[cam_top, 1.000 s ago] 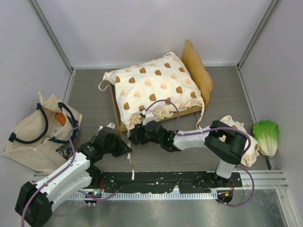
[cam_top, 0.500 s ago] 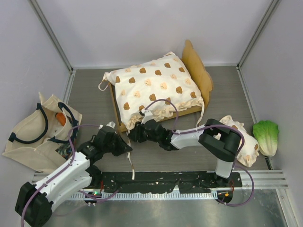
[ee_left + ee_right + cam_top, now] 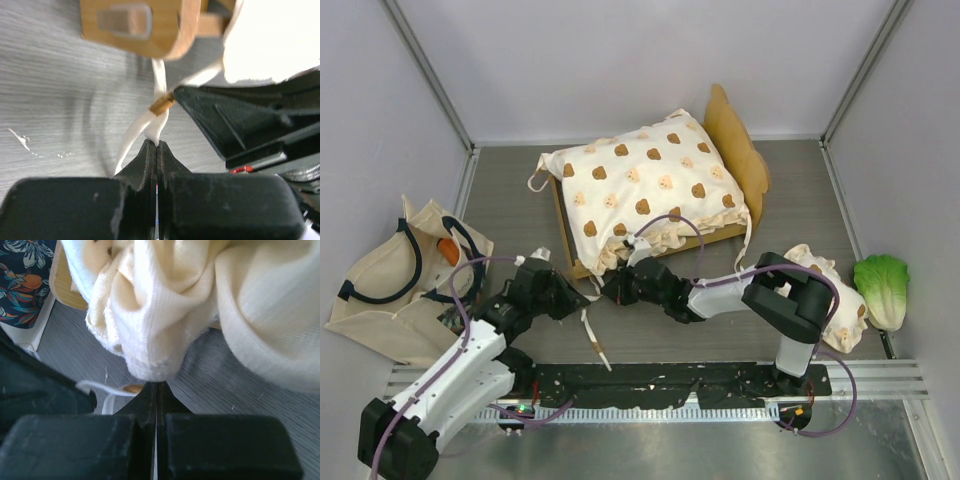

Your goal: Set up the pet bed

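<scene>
The pet bed is a light-wood frame with a scalloped headboard, in the middle of the table. A cream bear-print cushion lies on it. My left gripper is by the bed's front-left corner, shut on a white tie string. The string has a brown band near its end. Close to the right of it, my right gripper is shut. Its tips are at a brown band on a white tie string. I cannot tell whether that string is pinched.
A beige tote bag with black handles lies at the left wall. A green lettuce toy lies at the right wall. A small bear-print pillow lies partly under the right arm. The loose string end trails toward the arm bases.
My right gripper has closed at a tie string. The left gripper has drawn back a little to the left with the string, and the loose string end has shifted.
</scene>
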Motion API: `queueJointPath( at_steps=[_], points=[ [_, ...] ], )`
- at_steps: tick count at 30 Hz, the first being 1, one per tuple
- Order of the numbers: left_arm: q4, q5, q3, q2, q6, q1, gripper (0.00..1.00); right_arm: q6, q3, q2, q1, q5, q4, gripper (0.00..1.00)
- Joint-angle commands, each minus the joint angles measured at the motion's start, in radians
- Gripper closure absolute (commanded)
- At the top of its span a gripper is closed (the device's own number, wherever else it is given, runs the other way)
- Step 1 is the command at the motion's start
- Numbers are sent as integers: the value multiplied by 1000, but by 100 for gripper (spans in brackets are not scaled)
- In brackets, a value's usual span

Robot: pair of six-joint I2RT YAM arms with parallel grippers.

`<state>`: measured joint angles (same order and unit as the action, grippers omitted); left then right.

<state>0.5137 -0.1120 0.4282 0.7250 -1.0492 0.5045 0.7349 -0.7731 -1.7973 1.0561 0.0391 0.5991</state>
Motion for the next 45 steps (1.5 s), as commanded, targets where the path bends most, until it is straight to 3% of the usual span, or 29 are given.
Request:
queueJointPath(
  at_steps=[1,6,11,16,31,41,45],
  points=[
    [-96,0,50,25,3,-72,100,-32,21,59,-1,-25,30,99],
    [-301,-15,53,132,-57,-90,100,-51,20,79,10,-68,34,99],
    [-346,-23,99,272,-74,-90,100,-65,29,101,15,-91,62,99],
    [-448,21,66,301,-143,-89,100,-72,32,116,19,-117,70,99],
    [-471,86,46,353,-178,-90,100,-109,34,144,41,-134,165,99],
    [-500,-181,26,424,-48,-77,100,-120,-6,130,39,-99,154,99],
    [-413,-232,55,439,56,-75,100,-129,-11,148,39,-50,149,99]
  ],
)
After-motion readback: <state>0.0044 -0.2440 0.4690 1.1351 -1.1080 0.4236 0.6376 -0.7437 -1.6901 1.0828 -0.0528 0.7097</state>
